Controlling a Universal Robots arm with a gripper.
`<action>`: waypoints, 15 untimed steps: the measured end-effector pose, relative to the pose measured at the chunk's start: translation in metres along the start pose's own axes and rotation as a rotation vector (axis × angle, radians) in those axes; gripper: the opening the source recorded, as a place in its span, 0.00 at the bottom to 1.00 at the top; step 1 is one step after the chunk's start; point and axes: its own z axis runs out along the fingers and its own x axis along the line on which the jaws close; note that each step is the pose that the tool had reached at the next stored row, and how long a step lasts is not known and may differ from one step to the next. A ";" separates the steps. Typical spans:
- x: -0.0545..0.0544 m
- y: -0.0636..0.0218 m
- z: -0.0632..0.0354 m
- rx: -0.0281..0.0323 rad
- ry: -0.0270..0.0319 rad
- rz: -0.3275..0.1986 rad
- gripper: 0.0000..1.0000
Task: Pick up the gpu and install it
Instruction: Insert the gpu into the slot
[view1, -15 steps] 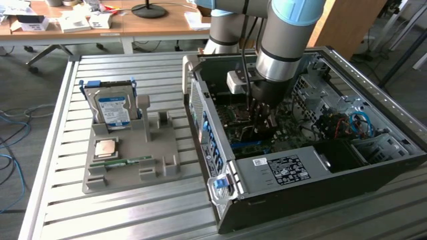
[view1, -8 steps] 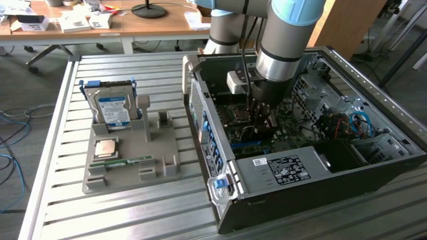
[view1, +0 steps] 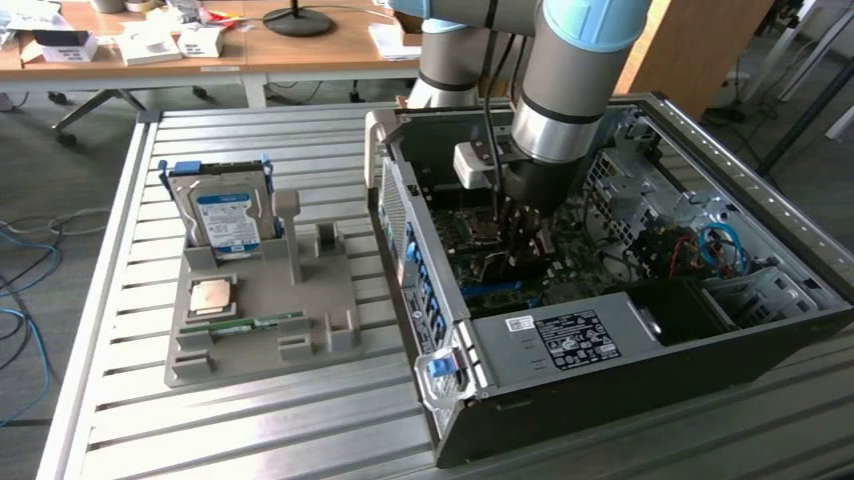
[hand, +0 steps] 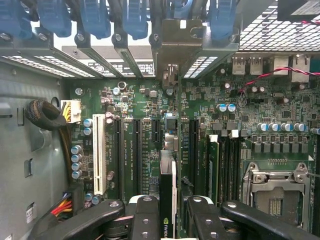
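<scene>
Inside the open computer case (view1: 534, 420) on the exterior view's right, the gripper (hand: 171, 212) grips the thin gpu (hand: 167, 175) edge-on over the motherboard (hand: 240, 125) slots, and I judge the card light, stiff yet fragile, best pinched by its flat faces near the upper edge.
</scene>
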 end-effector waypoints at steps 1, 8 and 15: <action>0.000 0.0000 0.0000 0.0000 0.0000 0.000 0.26; 0.000 0.0000 -0.0004 0.0003 0.0001 0.000 0.26; 0.000 0.0002 -0.0009 0.0034 0.0000 0.000 0.26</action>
